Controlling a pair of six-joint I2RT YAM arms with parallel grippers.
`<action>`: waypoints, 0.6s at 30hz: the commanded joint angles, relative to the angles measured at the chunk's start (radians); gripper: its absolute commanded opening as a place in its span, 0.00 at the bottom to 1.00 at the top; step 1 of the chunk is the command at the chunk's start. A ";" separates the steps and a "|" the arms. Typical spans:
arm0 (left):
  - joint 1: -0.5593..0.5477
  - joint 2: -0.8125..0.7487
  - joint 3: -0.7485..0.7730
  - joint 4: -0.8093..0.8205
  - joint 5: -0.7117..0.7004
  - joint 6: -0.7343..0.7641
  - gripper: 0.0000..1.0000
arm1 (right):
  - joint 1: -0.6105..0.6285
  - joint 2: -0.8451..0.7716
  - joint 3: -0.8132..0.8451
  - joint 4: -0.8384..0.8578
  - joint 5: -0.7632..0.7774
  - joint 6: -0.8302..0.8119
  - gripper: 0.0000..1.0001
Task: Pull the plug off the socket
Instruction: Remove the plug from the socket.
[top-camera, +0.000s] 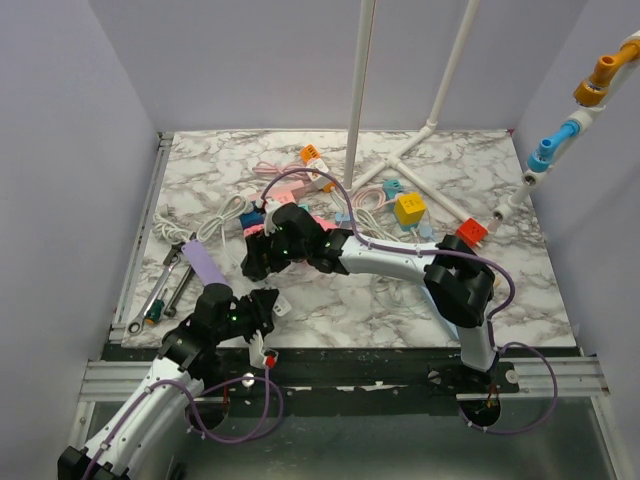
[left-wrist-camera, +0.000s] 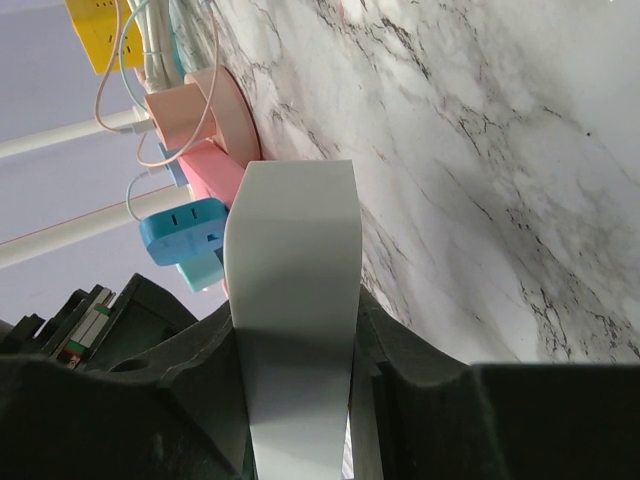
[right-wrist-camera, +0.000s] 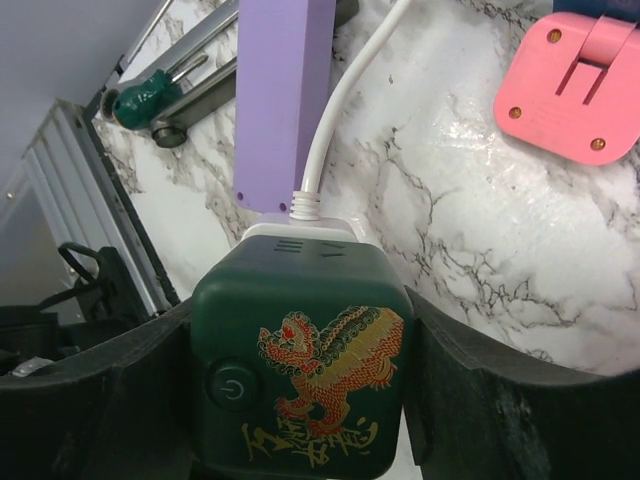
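Right jaws are closing on the glossy, round-edged green socket cube (right-wrist-camera: 300, 370), with its white cable (right-wrist-camera: 340, 110) running ahead. The left jaws are closed on a white block, over the veined marble desk (left-wrist-camera: 480, 150).

The green cube (right-wrist-camera: 300, 370) has a power sign (right-wrist-camera: 230, 388) — and gold letters (right-wrist-camera: 305, 438) under a dragon (right-wrist-camera: 335, 360), too squiggly to read.

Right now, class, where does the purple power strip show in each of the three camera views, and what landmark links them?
Top external: the purple power strip lies left of centre, beside the green-handled screwdriver.
Left wrist: not in it.
Right wrist: top centre, beyond the green cube, with the screwdriver on its left.
Shared landmark: the marble table, seen in all three.
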 joint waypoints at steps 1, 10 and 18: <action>0.004 -0.033 -0.008 0.035 0.038 0.036 0.00 | -0.016 0.009 0.019 -0.008 -0.020 0.021 0.58; 0.003 -0.039 -0.014 0.038 0.038 0.041 0.00 | -0.068 -0.057 -0.024 0.038 -0.043 0.085 0.29; 0.003 -0.033 0.001 0.005 0.028 0.036 0.00 | -0.091 -0.104 -0.022 -0.017 -0.018 0.060 0.25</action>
